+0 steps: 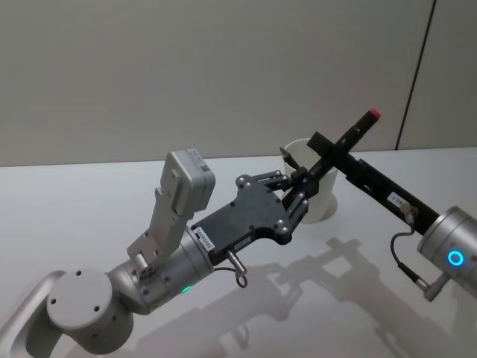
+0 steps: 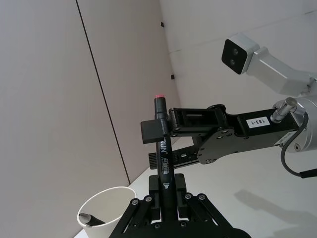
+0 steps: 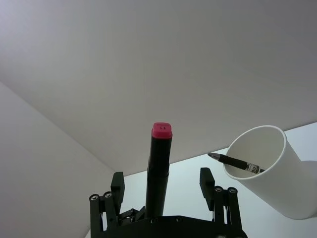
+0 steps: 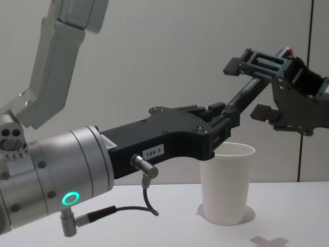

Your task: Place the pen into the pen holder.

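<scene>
The left gripper is clamping the lower end of the pen and holding it slanted, red cap up, close above the pen holder, where another pen is lying inside. The right gripper is straddling the shaft higher up, jaws apart. It's looking like a mid-air handover. Next, the right gripper needs to close on the shaft before the left lets go.
</scene>
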Available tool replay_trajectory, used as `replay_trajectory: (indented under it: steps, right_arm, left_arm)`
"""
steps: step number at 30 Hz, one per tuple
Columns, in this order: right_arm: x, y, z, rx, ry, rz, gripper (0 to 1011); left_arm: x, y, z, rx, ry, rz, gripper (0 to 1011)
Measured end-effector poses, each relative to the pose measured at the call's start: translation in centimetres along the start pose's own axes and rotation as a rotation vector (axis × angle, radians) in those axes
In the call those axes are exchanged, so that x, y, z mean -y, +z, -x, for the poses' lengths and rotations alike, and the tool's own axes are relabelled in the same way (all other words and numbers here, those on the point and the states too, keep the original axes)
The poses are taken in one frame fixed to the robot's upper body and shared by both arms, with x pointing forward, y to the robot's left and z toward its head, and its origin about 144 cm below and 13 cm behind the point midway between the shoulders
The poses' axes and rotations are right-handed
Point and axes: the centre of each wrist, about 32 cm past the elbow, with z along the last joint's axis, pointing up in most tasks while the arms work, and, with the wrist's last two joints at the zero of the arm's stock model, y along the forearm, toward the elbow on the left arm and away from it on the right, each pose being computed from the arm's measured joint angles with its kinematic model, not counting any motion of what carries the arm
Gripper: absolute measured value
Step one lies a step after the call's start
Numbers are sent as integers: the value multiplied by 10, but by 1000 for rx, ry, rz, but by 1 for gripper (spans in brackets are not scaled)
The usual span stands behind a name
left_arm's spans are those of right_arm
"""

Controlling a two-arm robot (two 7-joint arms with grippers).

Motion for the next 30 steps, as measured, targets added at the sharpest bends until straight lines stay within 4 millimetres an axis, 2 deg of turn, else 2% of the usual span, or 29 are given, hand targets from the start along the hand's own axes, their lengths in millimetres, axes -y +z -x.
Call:
replay_trajectory:
  steps: [12,23,30]
  right_arm:
    - [-5,-2,1,3,-5,-2,680]
    - [-7,-3,1,4,-4,-2,302]
    - [-7,-3,1,4,-6,-2,236]
  left_arm:
    - [0,0,0,0,0,0,178]
    - [0,0,0,0,0,-1,178]
    - [0,0,0,0,0,-1,178]
